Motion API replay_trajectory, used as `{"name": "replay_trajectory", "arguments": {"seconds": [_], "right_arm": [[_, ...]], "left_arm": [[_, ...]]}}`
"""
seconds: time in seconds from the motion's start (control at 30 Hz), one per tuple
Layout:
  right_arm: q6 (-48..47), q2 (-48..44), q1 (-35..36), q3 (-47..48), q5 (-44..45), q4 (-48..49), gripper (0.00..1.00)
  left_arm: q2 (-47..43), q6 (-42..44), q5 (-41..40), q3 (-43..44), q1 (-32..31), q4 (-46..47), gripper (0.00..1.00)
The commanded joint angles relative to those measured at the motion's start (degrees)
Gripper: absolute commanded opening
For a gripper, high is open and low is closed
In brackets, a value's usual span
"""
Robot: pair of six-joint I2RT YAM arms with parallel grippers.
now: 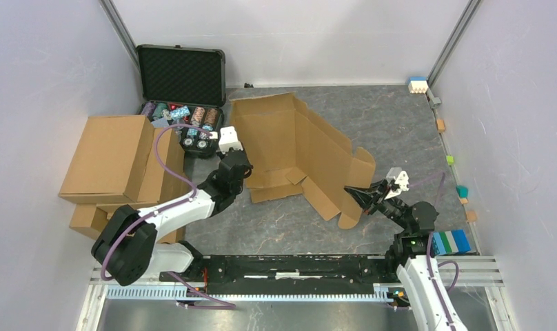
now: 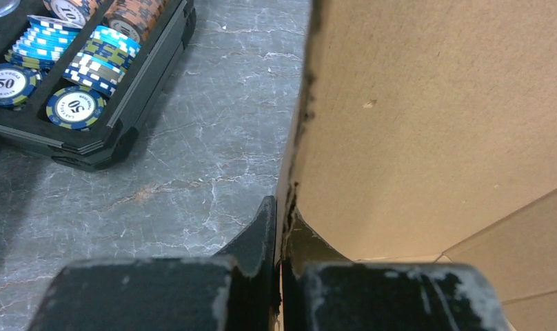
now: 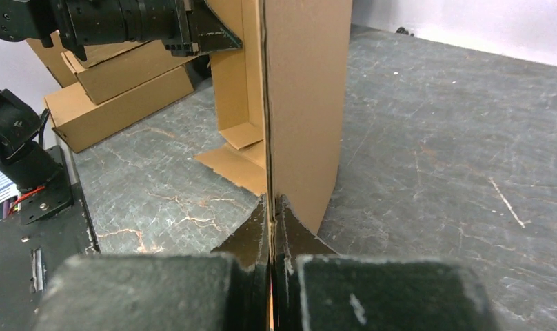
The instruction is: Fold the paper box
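Top view, paper box [image 1: 289, 148] half-open mid-table, left wall standing, left wrist cam, left gripper [image 2: 279, 224] clamped on that wall's edge (chip case [image 2: 89, 141] far left), right wrist cam, right gripper [image 3: 270, 214] pinching the near right flap

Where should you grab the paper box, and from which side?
Grab a thin raised edge, coming in from the outside. The box is a cardboard sheet with its side panels lifted, so an edge slips into a gripper. The left gripper pinches the left panel's edge and the right gripper pinches the right flap's, each from its own side.
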Motion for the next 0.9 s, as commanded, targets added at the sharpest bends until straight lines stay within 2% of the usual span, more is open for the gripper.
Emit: {"name": "replay_trajectory", "arguments": {"seconds": [0.0,0.23,0.43,0.63,0.87], "right_arm": [[-0.6,2.3,3.6,-0.9,3.7,-2.9,0.00],[0.5,5.5,11.4,-1.6,12.5,-0.9,0.00],[1.1,10.8,21.0,-1.2,19.5,2.2,0.00],[6.0,14.8,24.2,-1.4,24.5,7.2,0.00],[11.2,20.2,27.0,-1.3,25.4,12.7,0.00]], "left_arm": [[-0.1,-9.2,-2.9,0.9,0.2,8.8,0.02],[-2.9,-13.5,-3.8,-8.0,0.2,14.4,0.02],[-1.6,-17.7,-3.2,-7.4,0.2,14.0,0.02],[0.0,-17.4,-2.0,-7.6,0.2,15.3,0.02],[-0.9,-15.7,0.1,-8.2,-0.4,13.7,0.02]]}}
